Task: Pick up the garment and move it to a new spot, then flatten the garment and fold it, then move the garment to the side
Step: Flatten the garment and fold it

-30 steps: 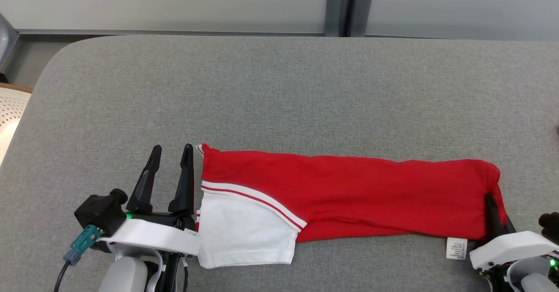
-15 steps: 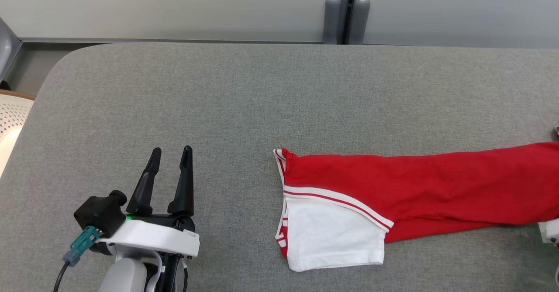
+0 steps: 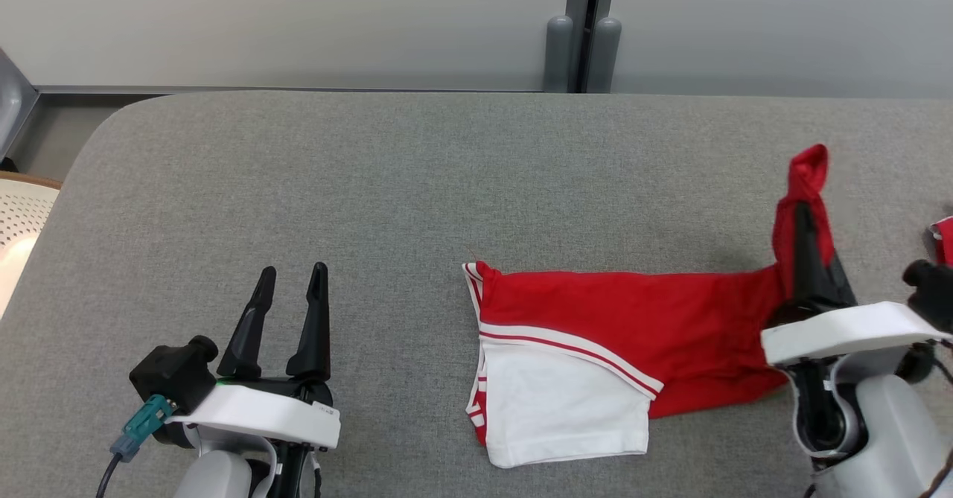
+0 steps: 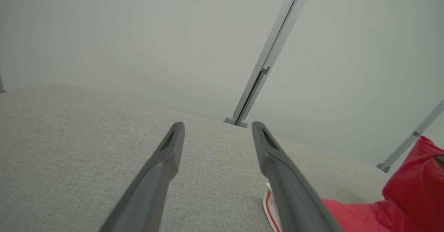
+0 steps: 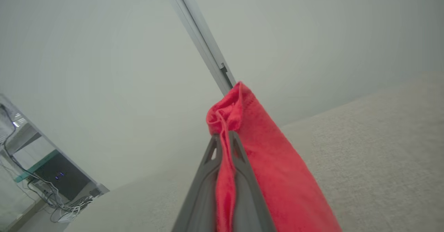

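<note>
The red garment with a white sleeve panel and striped trim lies folded into a band on the grey table. Its right end is lifted off the surface, pinched in my right gripper, which is shut on the cloth. In the right wrist view the red garment is clamped between the dark fingers and bunches above my right gripper's tips. My left gripper stands open at the lower left, well left of the garment, nothing between its fingers. In the left wrist view my left gripper is open, with the garment's edge at right.
The padded table ends at a grey wall with a vertical post at the back. A pale perforated basket sits beyond the table's left edge. A small red item shows at the far right edge.
The right gripper, shut on the garment's right end, has dragged it to the right and then lifted that end and carried it back leftward. The head camera tilted slightly. The left arm stayed put.
</note>
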You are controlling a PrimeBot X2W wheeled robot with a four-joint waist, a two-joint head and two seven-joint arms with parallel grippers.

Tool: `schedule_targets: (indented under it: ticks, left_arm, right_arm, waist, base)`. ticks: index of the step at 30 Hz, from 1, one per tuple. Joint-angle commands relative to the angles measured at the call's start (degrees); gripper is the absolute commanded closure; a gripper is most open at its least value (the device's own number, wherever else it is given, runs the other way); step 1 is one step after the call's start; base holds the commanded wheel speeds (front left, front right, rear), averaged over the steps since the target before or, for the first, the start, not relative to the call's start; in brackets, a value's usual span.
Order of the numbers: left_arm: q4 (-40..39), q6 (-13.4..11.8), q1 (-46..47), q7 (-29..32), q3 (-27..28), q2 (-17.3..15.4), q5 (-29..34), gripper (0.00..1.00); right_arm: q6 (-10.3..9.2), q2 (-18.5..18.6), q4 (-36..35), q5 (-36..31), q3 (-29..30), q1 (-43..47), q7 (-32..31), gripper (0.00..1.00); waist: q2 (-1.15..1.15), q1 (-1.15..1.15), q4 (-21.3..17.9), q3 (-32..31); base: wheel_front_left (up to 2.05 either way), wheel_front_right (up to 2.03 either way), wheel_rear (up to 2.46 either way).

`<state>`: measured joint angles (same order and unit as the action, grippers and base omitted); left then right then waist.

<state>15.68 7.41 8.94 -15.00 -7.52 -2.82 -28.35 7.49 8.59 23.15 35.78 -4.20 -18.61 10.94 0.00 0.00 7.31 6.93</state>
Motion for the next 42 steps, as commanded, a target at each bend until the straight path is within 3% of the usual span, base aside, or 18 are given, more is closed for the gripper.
schedule_targets:
  ticks: [1, 9, 26, 27, 28, 35, 42]
  left_arm:
    - [0.04, 0.09, -0.20, -0.22, 0.07, -0.22, -0.38, 0.00]
    - [-0.24, 0.09, -0.15, -0.22, -0.41, -0.22, -1.11, 0.00]
    - [0.69, 0.09, 0.20, -0.22, -1.63, -0.20, -2.45, 0.00]
    - [0.71, 0.09, 0.11, -0.22, -1.54, -0.20, -2.58, 0.00]
    - [0.71, 0.09, 0.02, -0.22, -1.51, -0.22, -2.71, 0.00]
    - [1.30, 0.09, -0.76, -0.22, -1.18, -0.22, -2.89, 0.00]
    - [0.96, 0.09, -0.49, -0.22, -1.39, -0.21, -2.37, 0.00]
  right_arm:
    - [0.00, -0.75, -1.61, 0.87, -1.43, 0.79, -1.00, 1.00]
    - [0.00, -4.87, -8.99, 3.95, -14.92, 2.30, -6.37, 1.00]
    - [0.01, -5.60, 7.50, 10.58, -33.35, -0.76, -2.26, 0.99]
    - [0.01, -5.66, 8.25, 10.85, -34.04, -0.92, -1.62, 0.15]
    - [0.01, -5.60, 8.68, 11.64, -34.68, -1.02, -1.19, 0.00]
    - [0.00, -5.59, 6.89, 16.03, -39.58, -2.49, 0.47, 0.00]
    - [0.00, -5.16, 6.44, 14.91, -37.51, -5.41, 2.42, 0.00]
  waist:
    - [0.00, 0.00, 0.07, -0.09]
    - [0.00, 0.00, 1.43, 0.08]
    - [0.00, 0.00, 6.88, 2.38]
    - [0.00, 0.00, 6.99, 2.41]
    - [0.00, 0.00, 7.09, 2.40]
    - [0.00, 0.00, 6.40, 1.66]
    - [0.00, 0.00, 4.59, 0.84]
  base:
    - [0.00, 0.00, 0.00]
    - [0.00, 0.00, 0.00]
    - [0.00, 0.00, 0.00]
    - [0.00, 0.00, 0.00]
    - [0.00, 0.00, 0.00]
    - [0.00, 0.00, 0.00]
    - [0.00, 0.00, 0.00]
